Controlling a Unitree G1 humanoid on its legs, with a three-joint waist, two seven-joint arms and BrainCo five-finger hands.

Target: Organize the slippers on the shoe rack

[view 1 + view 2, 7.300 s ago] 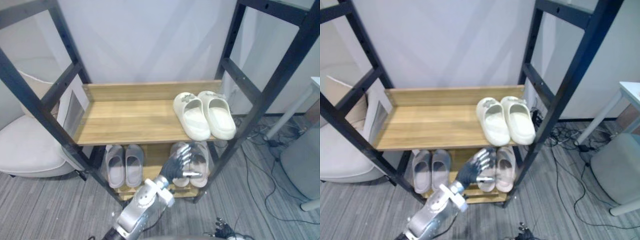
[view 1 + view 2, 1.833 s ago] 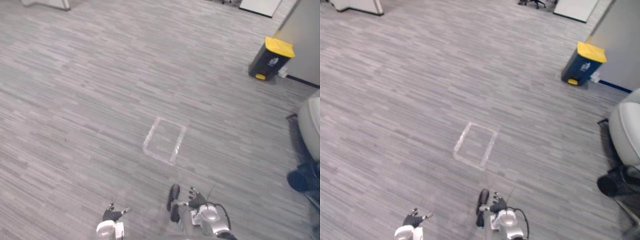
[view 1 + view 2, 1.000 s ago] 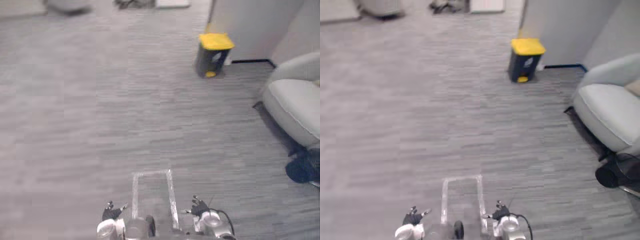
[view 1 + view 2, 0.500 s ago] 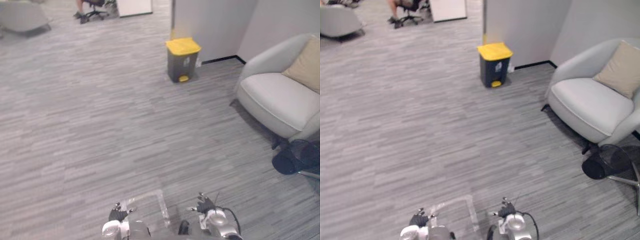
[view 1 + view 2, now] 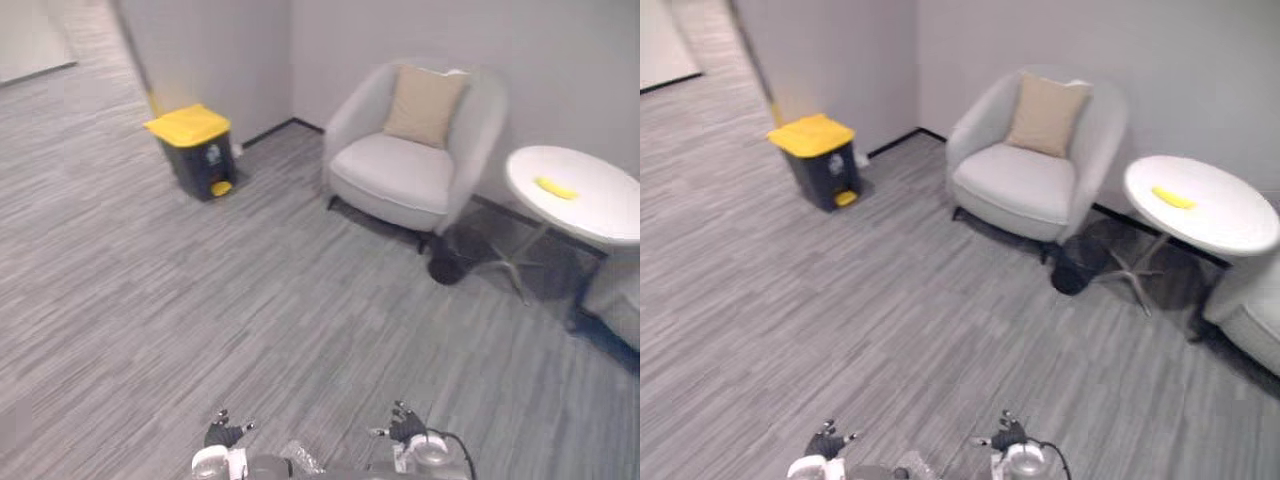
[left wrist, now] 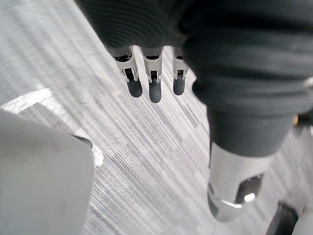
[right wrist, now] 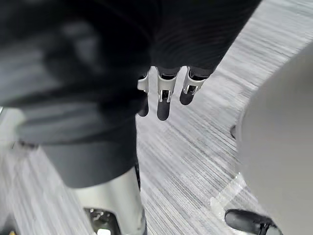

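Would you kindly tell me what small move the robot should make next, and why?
Probably turn to search for slippers: the left hand and right hand hang open and empty, and ahead stand an armchair, a yellow-lidded bin and a round table.

Open carpet (image 5: 250, 330) ahead; bin (image 5: 195, 150), armchair (image 5: 395, 175), table (image 5: 605, 215) beyond.

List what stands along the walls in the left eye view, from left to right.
yellow-lidded bin → light armchair → round white table
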